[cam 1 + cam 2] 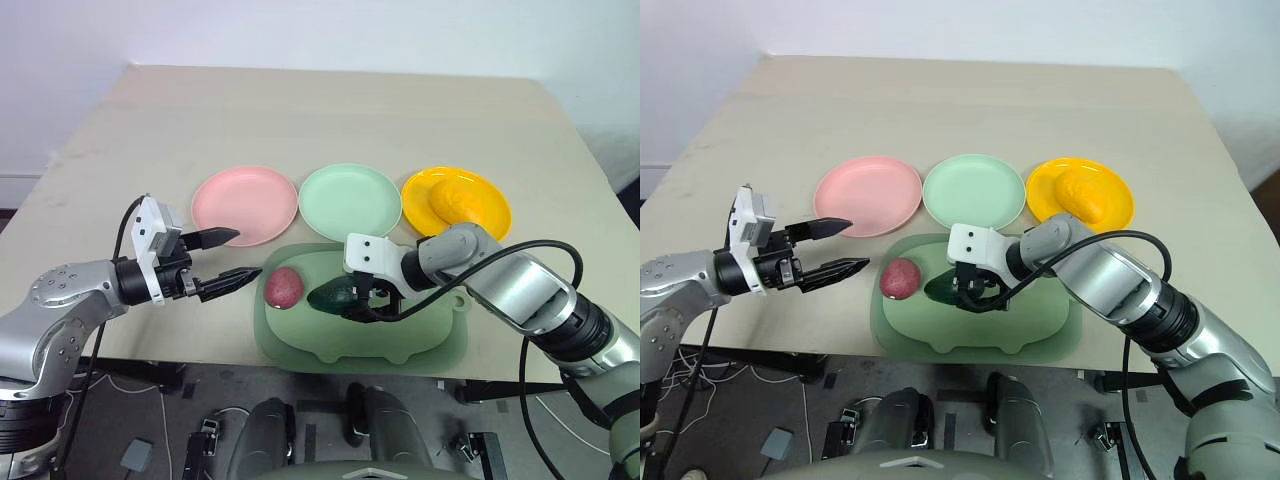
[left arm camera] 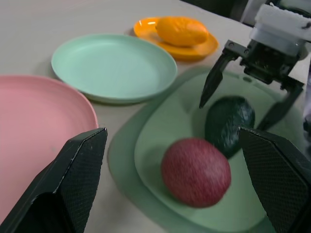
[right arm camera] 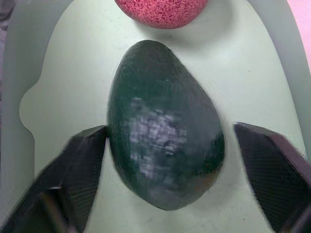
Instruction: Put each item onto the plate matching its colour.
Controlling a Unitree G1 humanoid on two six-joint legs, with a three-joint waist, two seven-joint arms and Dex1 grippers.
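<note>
The dark green avocado (image 1: pixel 333 295) lies on the green tray mat (image 1: pixel 400 345), with the round reddish-purple fruit (image 1: pixel 284 287) just to its left. My right gripper (image 1: pixel 357 298) reaches down over the avocado with its fingers (image 3: pixel 82 165) open, one on each side of it; one finger touches it and the other stands a little off. The yellow mango (image 1: pixel 458 202) rests on the orange-yellow plate (image 1: pixel 497 215). The pink plate (image 1: pixel 244 205) and the mint green plate (image 1: pixel 350 200) carry nothing. My left gripper (image 1: pixel 248 254) hovers open left of the mat, pointing toward the red fruit.
The three plates stand in a row behind the tray mat, which lies at the table's near edge (image 1: pixel 180 358). Behind the plates stretches bare beige tabletop (image 1: pixel 330 110). A black cable (image 1: pixel 545 250) loops from my right arm.
</note>
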